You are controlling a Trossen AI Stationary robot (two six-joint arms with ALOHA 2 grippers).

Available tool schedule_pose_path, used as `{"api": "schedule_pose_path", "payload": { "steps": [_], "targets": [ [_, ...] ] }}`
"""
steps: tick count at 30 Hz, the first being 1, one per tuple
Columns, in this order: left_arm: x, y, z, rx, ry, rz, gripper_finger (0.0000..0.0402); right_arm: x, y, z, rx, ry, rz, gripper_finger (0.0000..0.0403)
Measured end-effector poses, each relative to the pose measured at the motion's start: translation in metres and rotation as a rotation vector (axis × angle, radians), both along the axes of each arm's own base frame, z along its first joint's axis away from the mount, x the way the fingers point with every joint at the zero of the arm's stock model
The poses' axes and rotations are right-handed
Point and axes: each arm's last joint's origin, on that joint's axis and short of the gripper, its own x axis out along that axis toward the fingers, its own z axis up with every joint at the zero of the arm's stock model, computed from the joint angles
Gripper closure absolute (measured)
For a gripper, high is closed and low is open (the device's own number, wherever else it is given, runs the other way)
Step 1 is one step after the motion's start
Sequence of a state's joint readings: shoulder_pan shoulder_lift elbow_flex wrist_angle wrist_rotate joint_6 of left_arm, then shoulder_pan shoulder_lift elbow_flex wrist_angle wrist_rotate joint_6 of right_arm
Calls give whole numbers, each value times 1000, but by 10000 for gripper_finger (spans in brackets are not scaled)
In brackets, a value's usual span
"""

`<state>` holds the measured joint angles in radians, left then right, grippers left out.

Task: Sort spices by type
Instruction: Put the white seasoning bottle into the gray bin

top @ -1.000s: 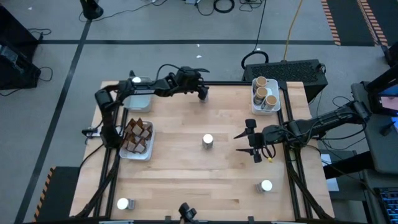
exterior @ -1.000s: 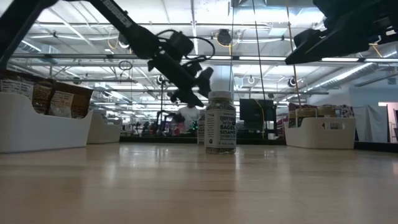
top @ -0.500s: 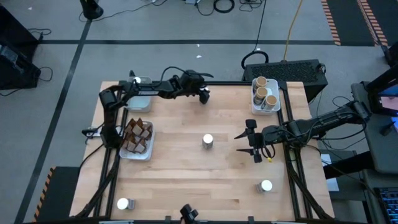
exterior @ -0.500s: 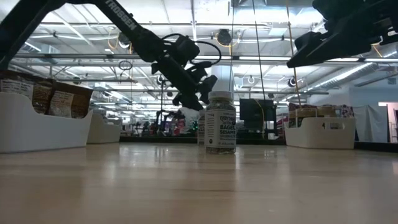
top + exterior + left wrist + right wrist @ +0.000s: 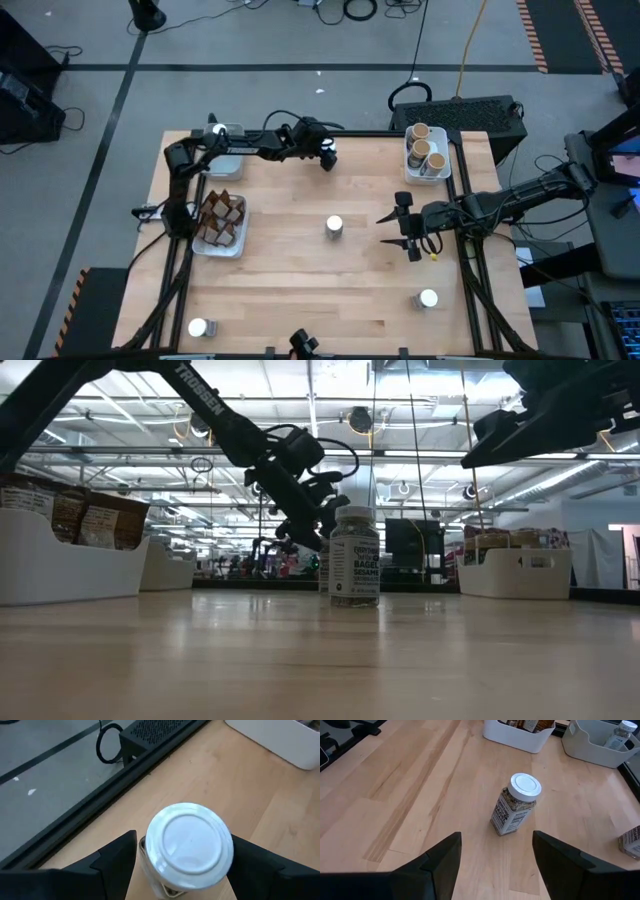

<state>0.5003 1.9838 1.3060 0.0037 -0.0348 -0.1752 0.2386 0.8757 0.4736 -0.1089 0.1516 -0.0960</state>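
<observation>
Now the left pincer (image 5: 182, 865) has been lowered at the desk's (image 5: 300, 290) far edge and is spread open around a white-lidded little glass spice jar (image 5: 186, 847), not yet clamped, so a pickup for sorting seems imminent.

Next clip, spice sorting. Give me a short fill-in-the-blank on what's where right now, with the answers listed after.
1. The left gripper has its fingers on either side of a jar with a ____ lid.
2. The tray at the table's far right corner holds ____ cork-topped jars.
3. The brown packets sit in a tray on the ____ side of the table.

Answers: white; three; left
</observation>
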Motion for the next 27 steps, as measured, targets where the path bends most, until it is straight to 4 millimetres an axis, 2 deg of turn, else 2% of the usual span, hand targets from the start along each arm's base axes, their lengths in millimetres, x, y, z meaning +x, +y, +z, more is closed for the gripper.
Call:
{"api": "schedule_pose_path", "payload": {
  "steps": [13,21,27],
  "targets": [
    [0,1,1,11,-10,7,133,0,0,0,-2,0,-1,177],
    [0,1,1,26,-5,28,189,0,0,0,-2,0,-1,177],
    [0,1,2,27,-6,29,190,0,0,0,-2,0,-1,177]
  ]
}}
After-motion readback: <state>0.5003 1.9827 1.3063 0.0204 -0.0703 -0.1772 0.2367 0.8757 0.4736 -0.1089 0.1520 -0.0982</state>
